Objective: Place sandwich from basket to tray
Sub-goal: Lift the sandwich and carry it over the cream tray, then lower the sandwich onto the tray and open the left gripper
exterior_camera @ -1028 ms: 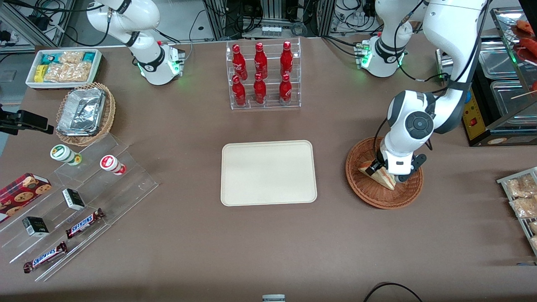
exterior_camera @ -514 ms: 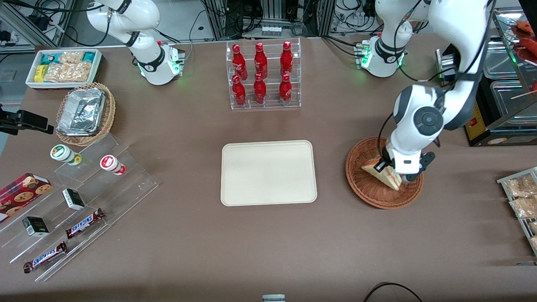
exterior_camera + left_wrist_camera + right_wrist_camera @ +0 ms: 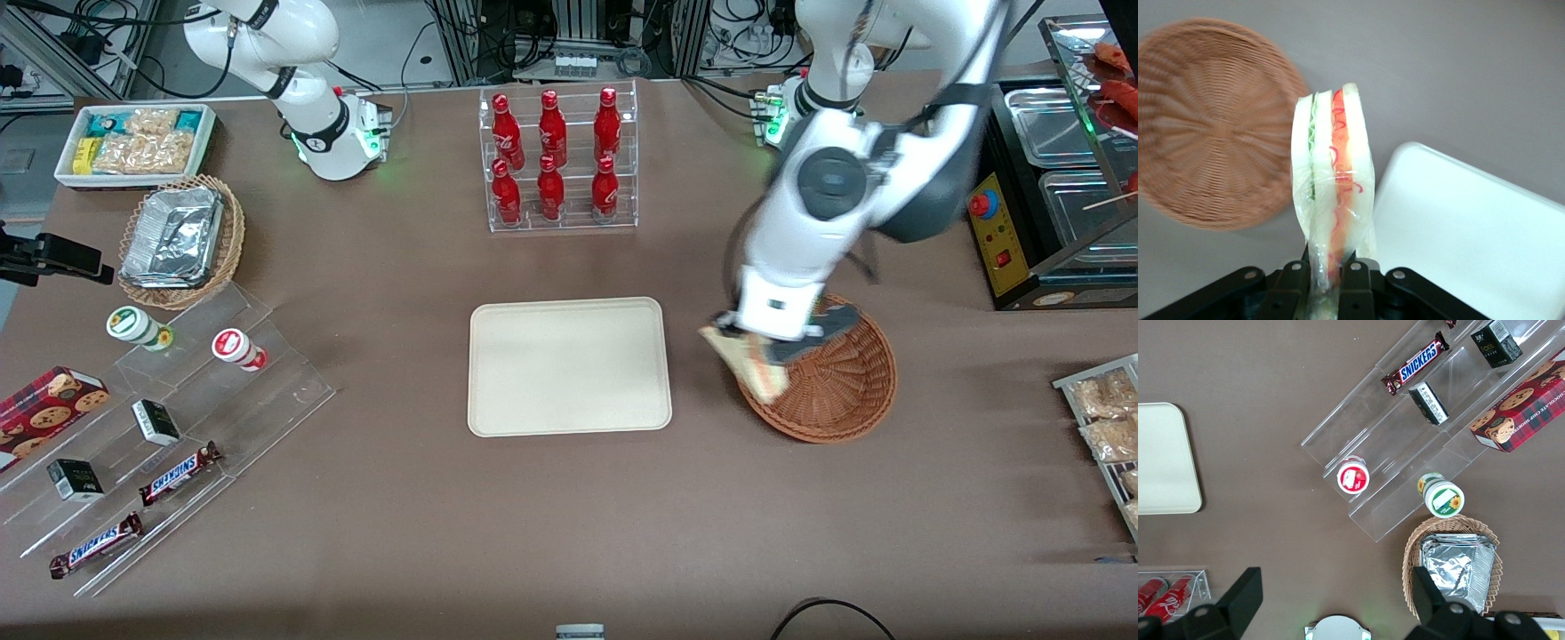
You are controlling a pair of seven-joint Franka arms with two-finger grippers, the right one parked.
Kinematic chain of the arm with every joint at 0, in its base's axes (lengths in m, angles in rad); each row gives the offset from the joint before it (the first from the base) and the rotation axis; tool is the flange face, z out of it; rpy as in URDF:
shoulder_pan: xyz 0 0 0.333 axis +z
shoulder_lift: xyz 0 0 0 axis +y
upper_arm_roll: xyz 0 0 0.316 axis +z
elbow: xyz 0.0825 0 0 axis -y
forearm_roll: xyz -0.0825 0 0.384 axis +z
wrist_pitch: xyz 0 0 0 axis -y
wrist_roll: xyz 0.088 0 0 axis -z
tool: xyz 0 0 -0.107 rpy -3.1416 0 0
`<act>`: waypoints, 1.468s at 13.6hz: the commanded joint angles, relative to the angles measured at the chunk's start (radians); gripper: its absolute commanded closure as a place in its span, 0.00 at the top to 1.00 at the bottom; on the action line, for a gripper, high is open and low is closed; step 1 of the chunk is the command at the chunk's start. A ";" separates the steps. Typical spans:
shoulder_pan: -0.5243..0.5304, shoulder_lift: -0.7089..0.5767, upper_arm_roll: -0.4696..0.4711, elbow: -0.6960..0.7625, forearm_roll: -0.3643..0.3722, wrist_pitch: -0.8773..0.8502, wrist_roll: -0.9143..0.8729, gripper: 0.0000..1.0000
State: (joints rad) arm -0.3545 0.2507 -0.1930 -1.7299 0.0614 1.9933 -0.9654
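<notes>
the gripper (image 3: 772, 342) hangs at right of centre in the front view, over the rim of the basket (image 3: 840, 391) on the side toward the tray (image 3: 569, 366), its fingers clamped on the sandwich (image 3: 751, 366). the sandwich is lifted clear of the weave, overlapping the basket's rim and just short of the tray in the middle of the frame.

the left wrist view gives what the front one hides: the gripper (image 3: 1328, 280) pinching the wrapped sandwich (image 3: 1331, 180) by its narrow end, bread slices on edge with green and orange-red filling between, the basket (image 3: 1211, 127) bare inside, the tray (image 3: 1471, 233) near.

the right wrist view reads best for print: a bar marked "snickers" (image 3: 1415, 363) on the clear stepped stand (image 3: 1405, 453) in the upper part of the frame, and a red cookie box (image 3: 1518, 410). the front view shows two snickers bars (image 3: 178, 473) at lower left and six red bottles (image 3: 553, 156) in a clear rack at top centre.
</notes>
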 commanded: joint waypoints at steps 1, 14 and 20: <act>-0.067 0.154 -0.018 0.163 -0.015 -0.022 0.074 0.00; -0.270 0.521 -0.045 0.397 0.070 0.122 0.146 0.00; -0.299 0.565 -0.042 0.400 0.083 0.142 0.142 0.79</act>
State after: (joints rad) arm -0.6402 0.7985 -0.2452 -1.3685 0.1329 2.1406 -0.8279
